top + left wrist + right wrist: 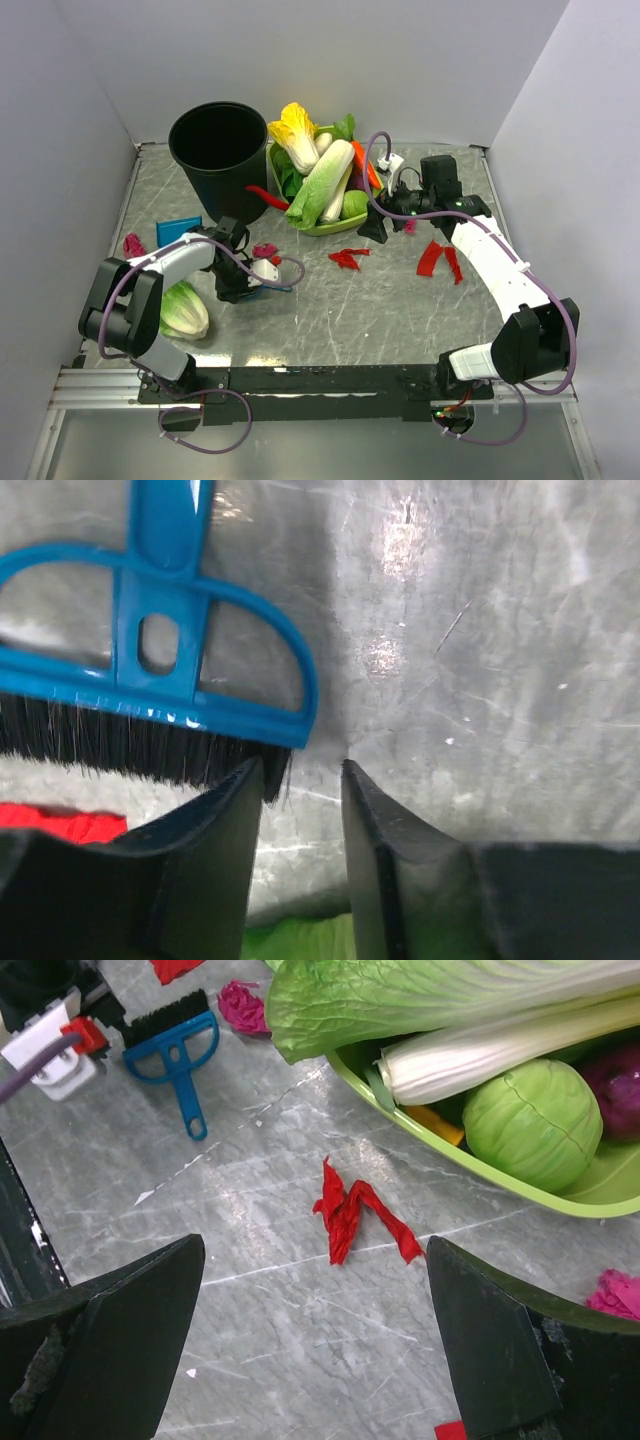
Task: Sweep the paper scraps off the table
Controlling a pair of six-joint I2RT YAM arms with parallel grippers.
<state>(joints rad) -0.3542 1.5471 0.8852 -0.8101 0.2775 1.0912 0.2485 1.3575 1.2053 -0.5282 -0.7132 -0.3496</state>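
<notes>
The tall black bin (200, 178) stands at the back left of the table (330, 320), round and matte. Its inside is too dark to tell what it holds. Just to its right sits a shallow lime-green tray (600, 1192) of smooth plastic, heaped with vegetables. There is a long napa cabbage (322, 182) with crinkled leaves and a white ribbed stalk, a yellow-leaved head (293, 125), a round pale-green cabbage (535, 1120), a purple one (615, 1075) and an orange carrot (362, 160). A glossy red chili (265, 195) sticks out over the tray's left rim towards the bin, and a leafy lettuce (183, 312) lies close by the left arm.

The paper scraps (355, 1222) are scattered over the grey-green, white-veined tabletop. A crumpled red twist lies in front of the tray, with a larger red strip (440, 258) further right. One magenta wad (243, 1005) sits beside the brush, another wad (618, 1292) is by the tray's right end, and a third wad (133, 245) is at the far left near the blue dustpan (178, 231).

The right gripper (312, 1248) hangs over the red twist with its jaws spread wide, grasping nothing. The left gripper (300, 770) has its jaws only narrowly parted, with bare table showing between them. The blue plastic brush (160, 630), with its open-frame head and black bristles, lies flat just beyond one fingertip; I cannot tell whether the bristles touch it
</notes>
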